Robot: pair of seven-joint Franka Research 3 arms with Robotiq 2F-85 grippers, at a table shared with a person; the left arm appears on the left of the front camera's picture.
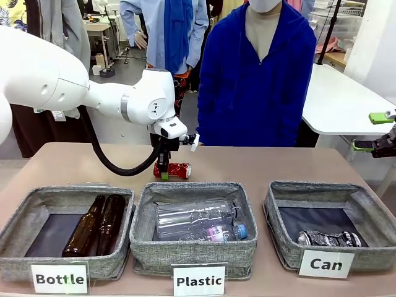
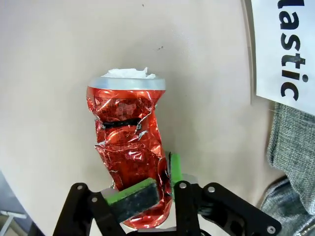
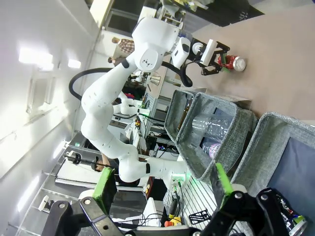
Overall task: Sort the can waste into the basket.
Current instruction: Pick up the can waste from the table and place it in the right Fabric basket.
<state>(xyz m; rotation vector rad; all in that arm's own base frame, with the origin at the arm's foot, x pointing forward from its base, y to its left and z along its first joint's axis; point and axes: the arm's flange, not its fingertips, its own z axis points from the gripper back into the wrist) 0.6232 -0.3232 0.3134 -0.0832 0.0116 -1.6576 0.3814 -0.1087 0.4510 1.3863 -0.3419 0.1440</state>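
Along the near edge of the brown tabletop (image 1: 260, 162) stand three rectangular grey woven-fabric bins in a row, each with a white front label. The left "Bottle" bin (image 1: 15, 266) holds two brown glass bottles (image 1: 96, 224) lying side by side. The middle "Plastic" bin (image 1: 148, 247) holds clear plastic bottles (image 1: 195, 218) lying across it, one with a blue cap. On the right is the grey woven-fabric basket labelled "Can" (image 1: 365, 258). On its dark floor, toward the front right corner, a crushed black-and-silver drink can (image 1: 329, 238) lies on its side.

Beyond the middle bin, a crushed shiny red drink can with silver ends (image 1: 180, 170) lies on its side on the bare tabletop, outside every bin. The left claw (image 1: 163, 170) reaches down from the white left arm (image 1: 55, 80) and is clenched on one end of this red can. In the left wrist view one green pad (image 2: 132, 192) presses across the crumpled red wall and the other sits against the opposite side. The can's silver-rimmed far end points away from the claw.

At the right edge of the front view the right claw (image 1: 373, 131) hangs above and beyond the "Can" basket. It is released, its green pads well apart with nothing between them. At the far side of the tabletop stands a person in a blue fleece top (image 1: 257, 80).
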